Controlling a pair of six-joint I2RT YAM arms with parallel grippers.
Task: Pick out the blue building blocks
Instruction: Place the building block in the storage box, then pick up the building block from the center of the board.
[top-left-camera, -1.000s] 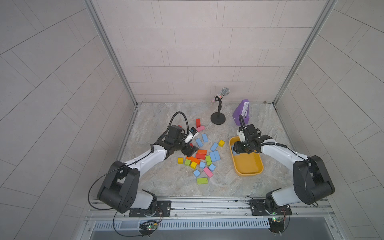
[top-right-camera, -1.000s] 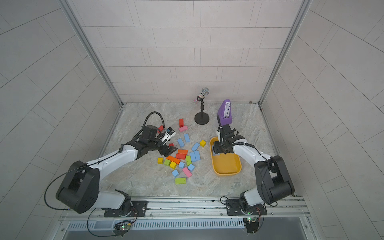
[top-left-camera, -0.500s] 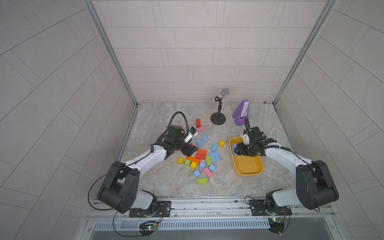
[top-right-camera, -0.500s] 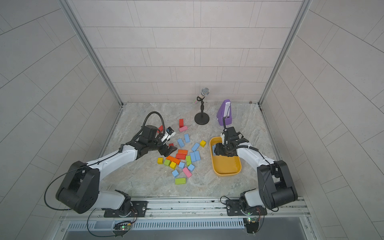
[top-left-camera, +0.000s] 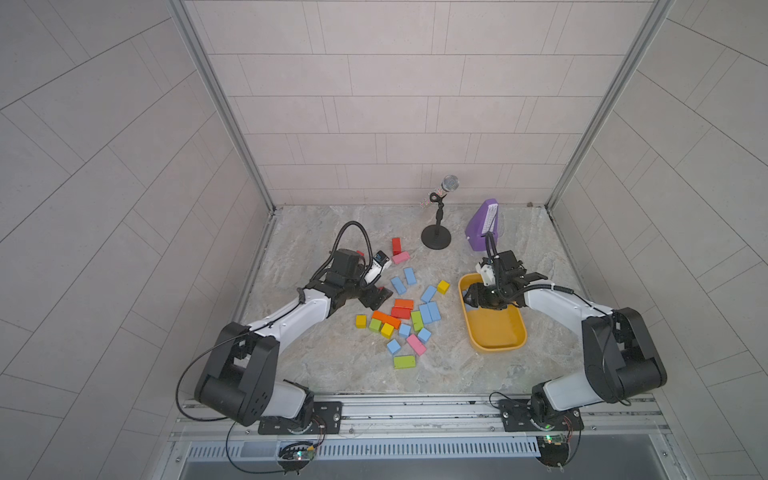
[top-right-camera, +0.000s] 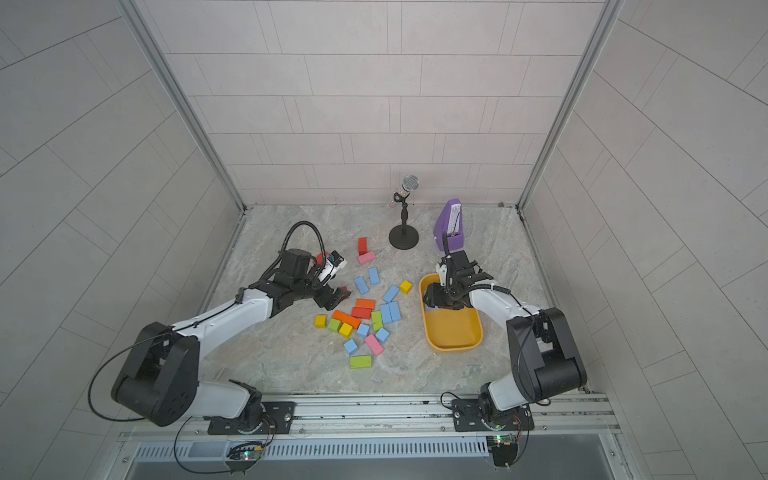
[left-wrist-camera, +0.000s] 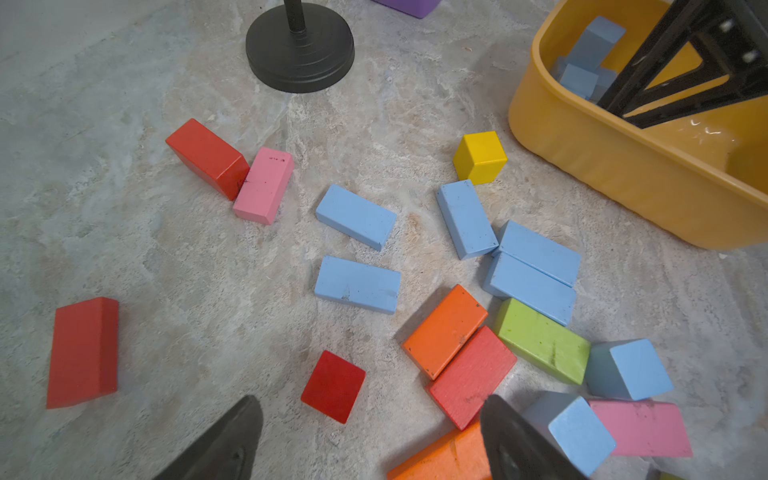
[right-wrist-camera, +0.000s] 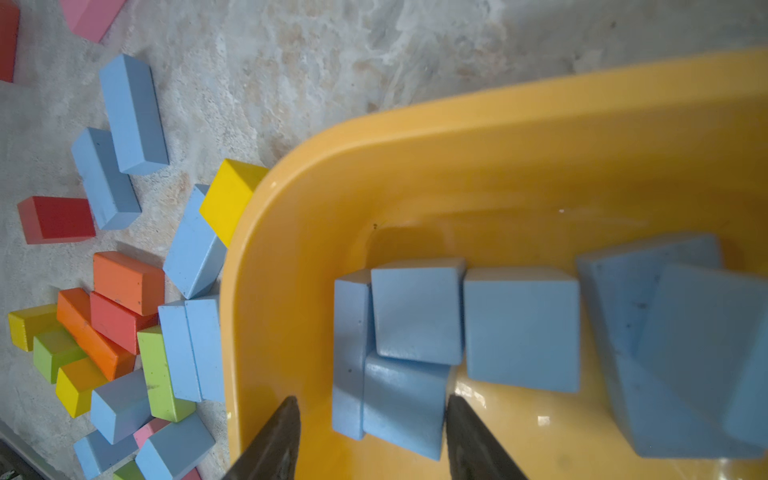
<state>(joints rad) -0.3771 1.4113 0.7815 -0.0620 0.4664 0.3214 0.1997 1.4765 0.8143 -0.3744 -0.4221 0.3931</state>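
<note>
— Where are the blue building blocks (left-wrist-camera: 357, 284)?
— Matte bricks and cubes: some in the glossy yellow tray (right-wrist-camera: 291, 199), right; others loose on the marbled bench (left-wrist-camera: 124, 208).
— Tools?
— Both open, empty: right tool (right-wrist-camera: 372, 399) down in the tray, left tool (left-wrist-camera: 372, 399) low over the bench.

microphone on stand (top-left-camera: 436, 240) | purple metronome (top-left-camera: 482, 226) near it | yellow tray (top-left-camera: 498, 336) | green brick (top-left-camera: 404, 361) (lying flat)

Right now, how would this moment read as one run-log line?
left pincer: open, near red cube | right pincer: open, in yellow tray above blue blocks | loose blue bricks: several on table
</note>
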